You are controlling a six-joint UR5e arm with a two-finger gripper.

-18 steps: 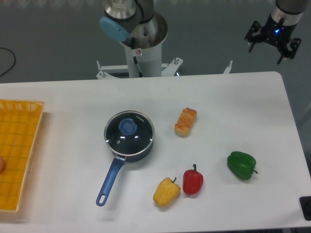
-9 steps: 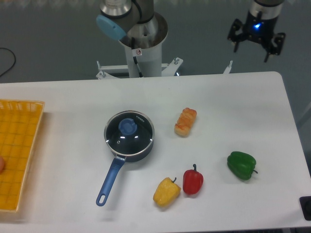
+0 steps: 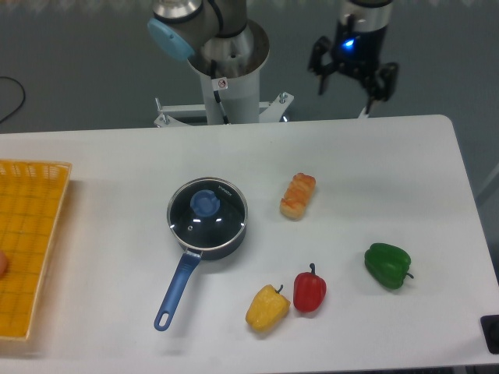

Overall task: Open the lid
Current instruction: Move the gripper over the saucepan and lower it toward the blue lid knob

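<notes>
The lid [image 3: 207, 213], a round glass disc with a blue centre knob, rests closed on the dark blue saucepan [image 3: 226, 248], whose long blue handle points toward the front left. My gripper [image 3: 352, 86] hangs open in the air beyond the table's far edge, well to the upper right of the pan, with nothing between its fingers.
A piece of bread [image 3: 298, 195] lies right of the pan. A yellow pepper [image 3: 267, 307], a red pepper [image 3: 309, 291] and a green pepper [image 3: 387, 265] sit at the front right. A yellow basket [image 3: 30, 241] occupies the left edge. The robot base [image 3: 229, 70] stands behind the table.
My gripper has travelled leftward along the far side of the table, from above the right corner toward the middle. The lid and pan have stayed put.
</notes>
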